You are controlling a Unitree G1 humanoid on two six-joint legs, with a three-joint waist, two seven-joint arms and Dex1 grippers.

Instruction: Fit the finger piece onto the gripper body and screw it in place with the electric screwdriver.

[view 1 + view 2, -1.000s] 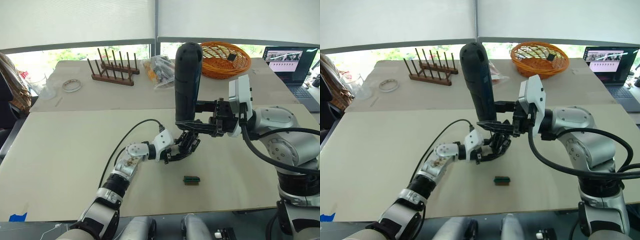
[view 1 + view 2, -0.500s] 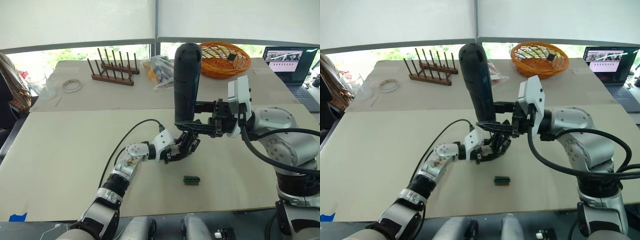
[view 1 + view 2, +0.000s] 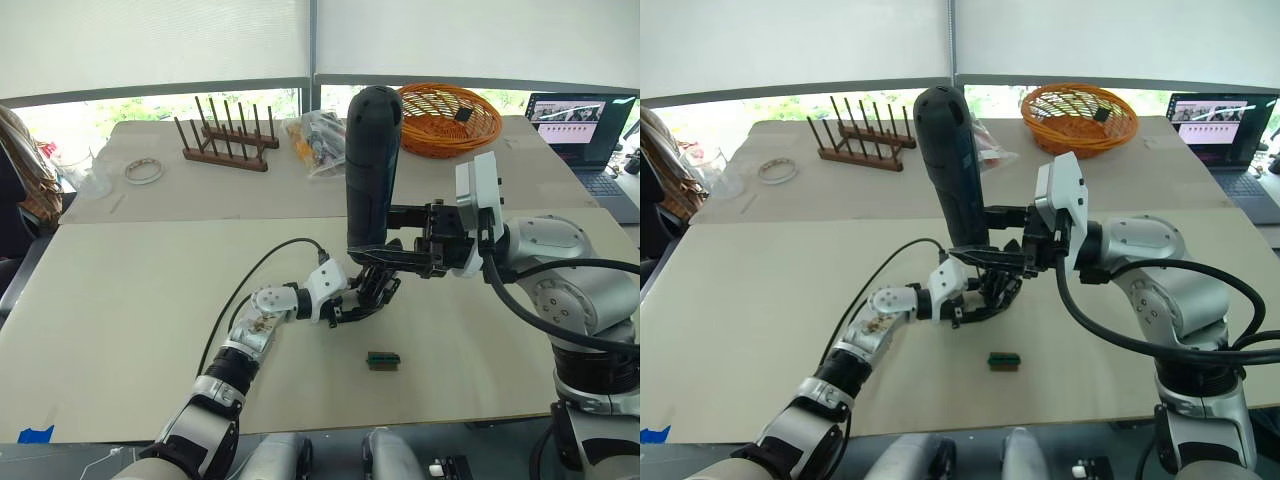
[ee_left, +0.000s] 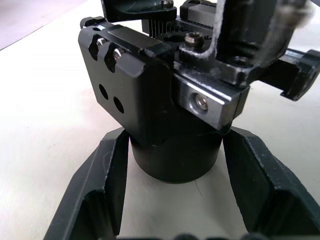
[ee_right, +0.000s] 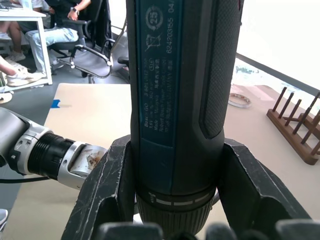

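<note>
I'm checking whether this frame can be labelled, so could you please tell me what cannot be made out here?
- Electric screwdriver bit and tip: hidden behind the right end effector in the eye views, cut off by the bottom edge in the right wrist view.
- Whether the finger piece is seated on the gripper body: black parts blur together.

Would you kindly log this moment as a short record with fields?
left gripper: jaws around the round base of the gripper body, on the table
right gripper: shut on the electric screwdriver, held upright above the gripper body
green block: lying loose on the table, near the gripper body
far table: orange basket, wooden rack
</note>
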